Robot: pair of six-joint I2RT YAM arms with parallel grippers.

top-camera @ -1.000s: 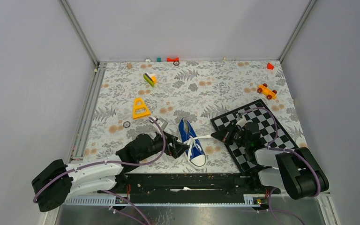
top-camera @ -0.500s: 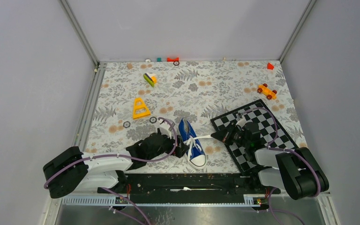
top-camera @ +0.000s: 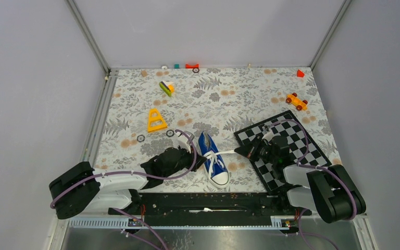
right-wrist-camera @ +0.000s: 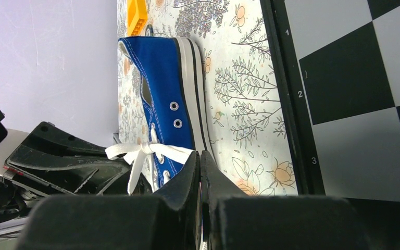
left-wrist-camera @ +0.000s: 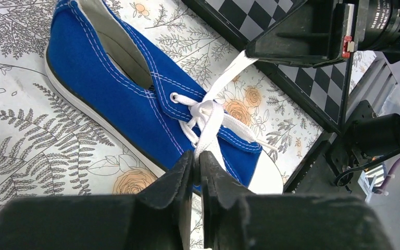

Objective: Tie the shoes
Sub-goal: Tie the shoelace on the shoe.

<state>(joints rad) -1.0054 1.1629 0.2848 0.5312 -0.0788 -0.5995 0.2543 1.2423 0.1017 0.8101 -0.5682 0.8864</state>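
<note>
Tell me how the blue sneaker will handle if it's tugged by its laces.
Likely light: the sneaker is small with thin canvas sides, so it may slide on the table cover. The laces look flat and floppy, taut only toward the left gripper and right gripper. Its flat sole should resist tipping.

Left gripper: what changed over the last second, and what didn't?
The left gripper closed on the lace beside the shoe, its arm shifting slightly inward. The right gripper stayed shut on the other lace end; the shoe did not move.
</note>
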